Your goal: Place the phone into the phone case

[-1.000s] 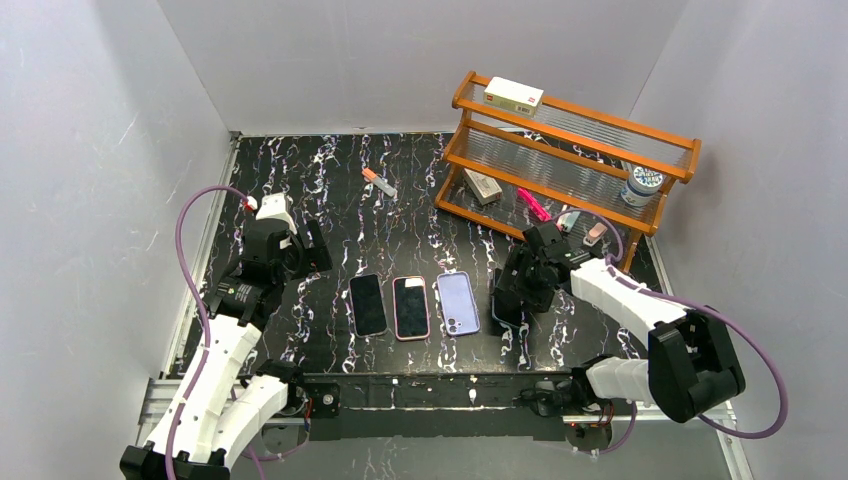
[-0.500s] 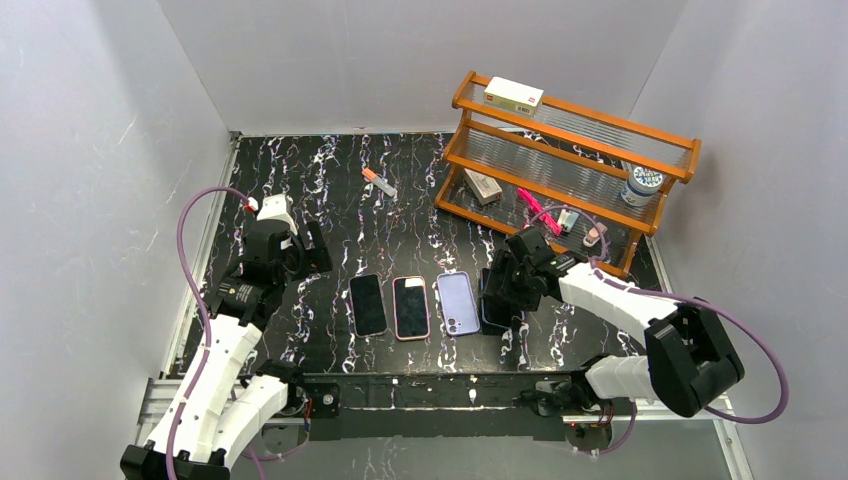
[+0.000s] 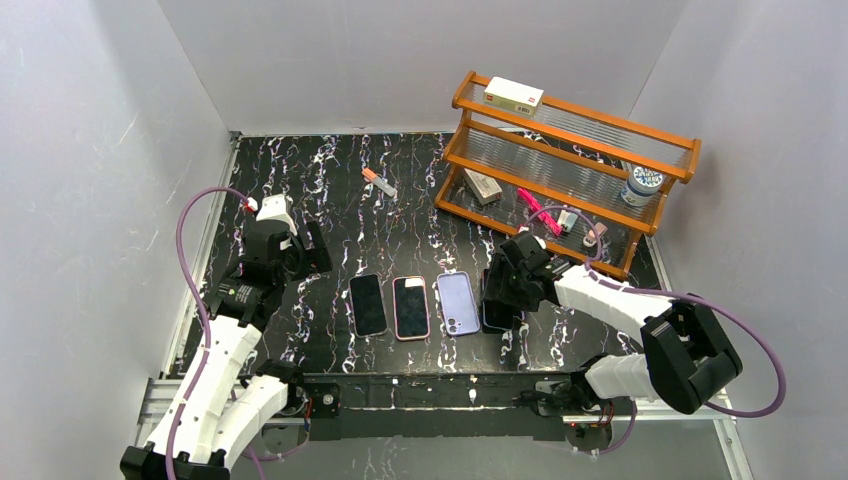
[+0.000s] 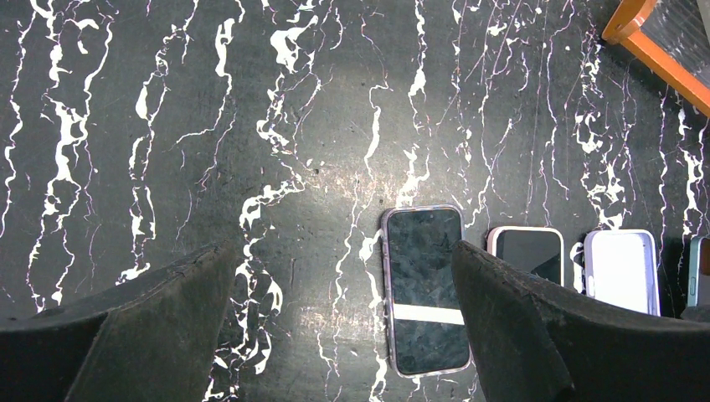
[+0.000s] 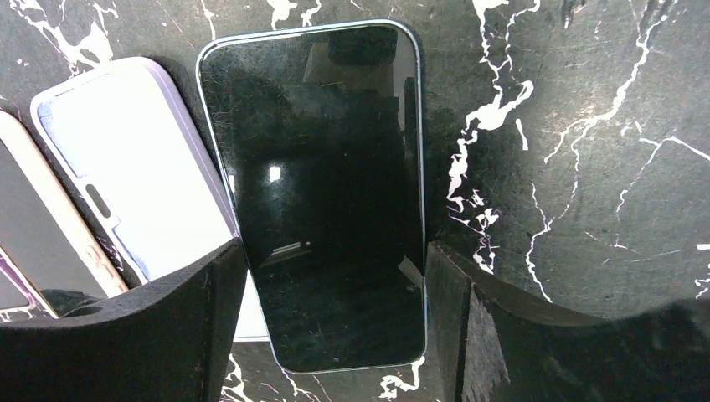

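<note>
r gripper (image 5: 331,276) clamps phone (image 5: 318,167) by long edges, at lilac case (image 5: 126,167) edge (transfer step); l gripper (image 4: 343,293) wide open, empty. next: centre over case, press in.

Top view is bright and even, lit from overhead, with soft shadows under the arms on the glossy black surface (image 3: 330,170). Left wrist view is sharp, with a pale glare patch mid-frame; the left gripper's fingers (image 4: 142,335) are dark and soft. Right wrist view is dimmer, and the phone (image 5: 318,193) screen shows reflections and a small highlight.
</note>
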Robot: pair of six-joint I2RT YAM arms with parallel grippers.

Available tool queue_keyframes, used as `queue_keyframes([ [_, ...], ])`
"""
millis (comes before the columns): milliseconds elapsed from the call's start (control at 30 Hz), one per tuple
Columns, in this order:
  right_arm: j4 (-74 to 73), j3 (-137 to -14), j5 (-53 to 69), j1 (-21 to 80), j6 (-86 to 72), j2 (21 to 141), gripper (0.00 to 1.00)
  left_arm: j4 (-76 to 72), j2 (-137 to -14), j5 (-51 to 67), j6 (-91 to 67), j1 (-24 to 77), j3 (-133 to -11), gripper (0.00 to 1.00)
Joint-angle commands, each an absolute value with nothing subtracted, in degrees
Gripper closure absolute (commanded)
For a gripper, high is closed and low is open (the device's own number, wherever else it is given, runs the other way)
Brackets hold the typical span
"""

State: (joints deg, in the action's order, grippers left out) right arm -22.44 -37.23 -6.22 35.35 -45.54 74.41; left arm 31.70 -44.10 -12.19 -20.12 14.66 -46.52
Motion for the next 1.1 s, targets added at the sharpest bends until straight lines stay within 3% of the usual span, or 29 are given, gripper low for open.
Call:
queue_keyframes([
  [0, -20.32, -37.7, -7.59, 35.88, -44.1, 73.76, 0.63, 31.62, -43.59, -12.48, -19.87, 14.74, -46.23, 0.02],
  [533, -8.6, -33.33, -4.19, 39.42, -45.58, 64.83, 0.67, 31.61, -43.09, -12.77, -19.91, 14.81, -46.23, 0.02],
  [1067, -8.0, -37.45, -10.44, 51.59, -47.4, 75.21, 0.65, 31.68, -42.42, -13.57, -20.13, 14.76, -46.14, 0.02],
])
